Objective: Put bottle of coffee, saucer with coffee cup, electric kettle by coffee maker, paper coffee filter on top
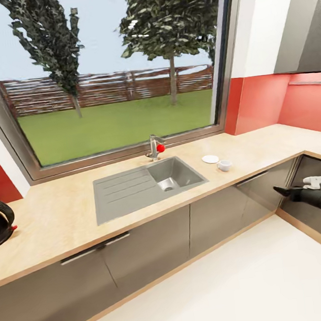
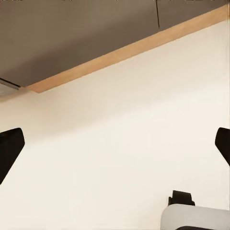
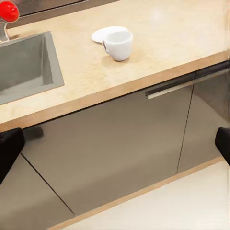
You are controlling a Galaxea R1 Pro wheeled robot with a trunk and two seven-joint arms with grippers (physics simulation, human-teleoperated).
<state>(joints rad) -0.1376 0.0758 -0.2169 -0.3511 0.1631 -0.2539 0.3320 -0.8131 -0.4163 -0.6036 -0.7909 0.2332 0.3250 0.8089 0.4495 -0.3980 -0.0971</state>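
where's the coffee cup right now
In the head view, the coffee cup stands on the kitchen countertop, right of the sink, beside the saucer.

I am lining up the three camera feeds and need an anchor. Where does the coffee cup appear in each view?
Head view: the coffee cup stands on the countertop, right of the sink, just in front of the saucer.
Left wrist view: not in it; floor and cabinet base.
Right wrist view: the cup is near the top, saucer behind it.
Shared landmark: the sink.

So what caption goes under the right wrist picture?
Small white handled cup sits beside round white saucer on light wood-grain countertop, near grey sink.
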